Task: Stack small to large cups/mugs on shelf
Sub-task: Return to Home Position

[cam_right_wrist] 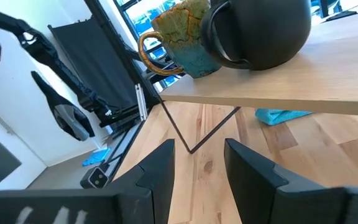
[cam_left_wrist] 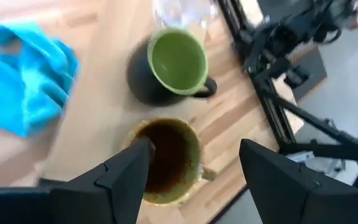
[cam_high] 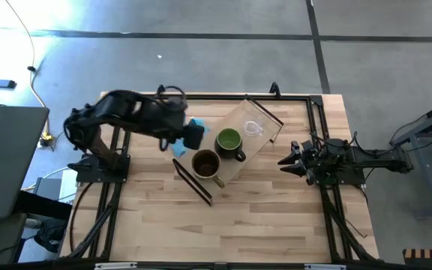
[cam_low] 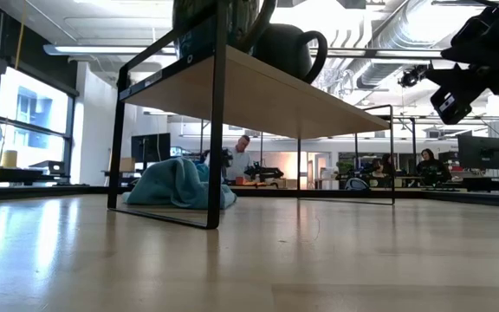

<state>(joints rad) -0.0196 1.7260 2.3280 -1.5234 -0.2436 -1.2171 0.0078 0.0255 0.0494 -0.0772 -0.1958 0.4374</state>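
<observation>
Retracting home is best begun by raising the left end effector (cam_left_wrist: 194, 155), released and empty, straight up: the brown mug (cam_left_wrist: 166, 158) stands just below it on the shelf (cam_high: 238, 118), green mug (cam_left_wrist: 176, 62) and glass cup (cam_left_wrist: 182, 9) beyond. The right end effector (cam_right_wrist: 197, 155), also released, is parked apart.

L arm (cam_high: 118, 112) stands off one end of the shelf (cam_high: 240, 118), elbow bent, forearm stretched out toward the shelf. L tool (cam_high: 195, 135) hangs above the shelf near that end, wrist tipped so it points steeply down at the board. Its two dark fingers (cam_left_wrist: 126, 171) are spread wide, nothing betw. them.

R arm (cam_high: 351, 159) sits folded low off the opposite end of the shelf. R tool (cam_high: 287, 161) is near that end but apart from it, pointing roughly level at the shelf, at about board height. Its fingers (cam_right_wrist: 157, 168) are parted w/ a narrow gap, holding nothing.
</observation>
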